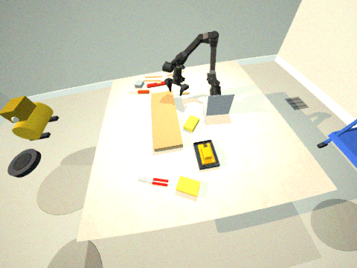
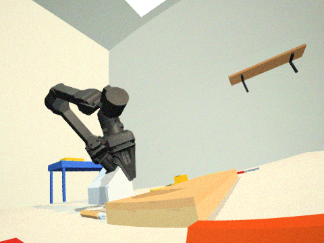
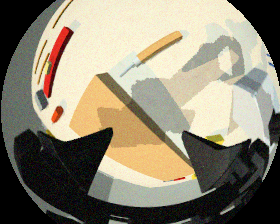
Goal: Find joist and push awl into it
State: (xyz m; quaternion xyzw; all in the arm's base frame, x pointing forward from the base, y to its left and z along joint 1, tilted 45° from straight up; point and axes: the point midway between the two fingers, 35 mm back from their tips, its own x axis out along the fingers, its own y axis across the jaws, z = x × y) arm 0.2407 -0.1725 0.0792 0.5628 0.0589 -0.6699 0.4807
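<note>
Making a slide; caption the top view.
Black robot arm's open gripper above the tan wooden panel's far end; yellow stud finder in black tray.

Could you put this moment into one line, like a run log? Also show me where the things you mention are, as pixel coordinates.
stud finder (image 1: 206,153): in tray (image 1: 215,165) | hand (image 1: 176,90) (image 3: 148,133): open, empty | awl (image 1: 186,93) (image 2: 91,214) (image 3: 159,47): on table

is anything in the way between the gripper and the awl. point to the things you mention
Nothing visible stands between them. The open gripper (image 1: 176,88) (image 2: 121,175) (image 3: 148,133) hangs above the far end of the panel (image 1: 165,121) (image 2: 162,200) (image 3: 132,132), and the awl (image 1: 186,93) (image 2: 90,214) (image 3: 160,46) lies on the table (image 1: 253,161) (image 2: 40,223) (image 3: 125,25) beside that end.
</note>
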